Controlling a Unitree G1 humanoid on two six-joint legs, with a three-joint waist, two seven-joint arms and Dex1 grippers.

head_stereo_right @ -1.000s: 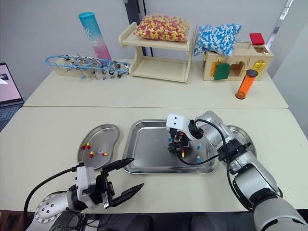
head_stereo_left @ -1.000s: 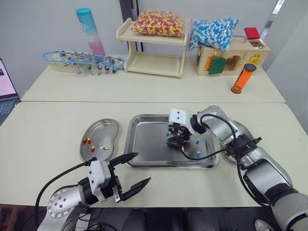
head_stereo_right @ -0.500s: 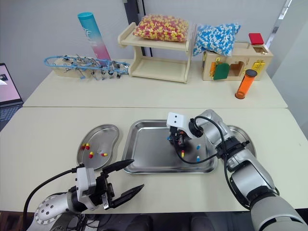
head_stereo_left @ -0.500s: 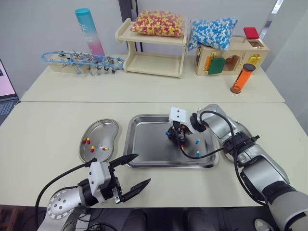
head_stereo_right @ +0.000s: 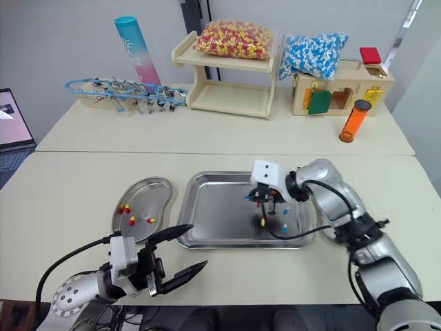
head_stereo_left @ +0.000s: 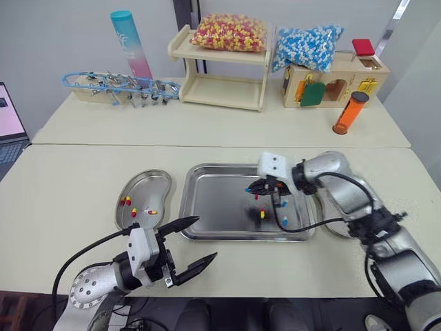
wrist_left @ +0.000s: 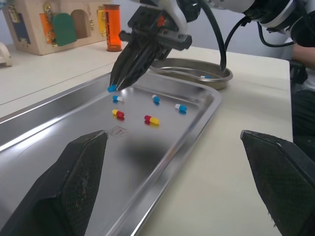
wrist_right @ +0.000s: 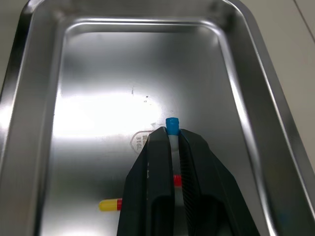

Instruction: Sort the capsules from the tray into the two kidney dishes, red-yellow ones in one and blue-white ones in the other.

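Over the middle of the tray (head_stereo_left: pixel 207 207), the right hand (wrist_right: pixel 172 132) has its two black fingers pressed together on a blue-white capsule (wrist_right: pixel 172 124). The blue end of that capsule sticks out past the fingertips, and it hangs above the tray's floor rather than lying on it.

Toward the tray's right half, five loose capsules lie on the metal: three blue-white ones (wrist_left: pixel 155 99) and two red-yellow ones (wrist_left: pixel 151 119). They sit near one another but none touch.

Just beside the tray's left rim stands the left kidney dish (head_stereo_left: pixel 146 185). Four red-yellow capsules (head_stereo_left: pixel 125 201) lie in it, two of them side by side, in its nearer half.

Just beside the tray's right rim stands the right kidney dish (wrist_left: pixel 187 64), partly hidden behind the right arm in the head views. One small blue-white piece (wrist_left: pixel 204 76) shows inside it.

Off the tray's near left corner, the left hand (head_stereo_left: pixel 205 238) hovers over the front edge of the pale surface (head_stereo_left: pixel 83 158). Its fingers are spread wide and hold nothing, and they point toward the tray without touching it.
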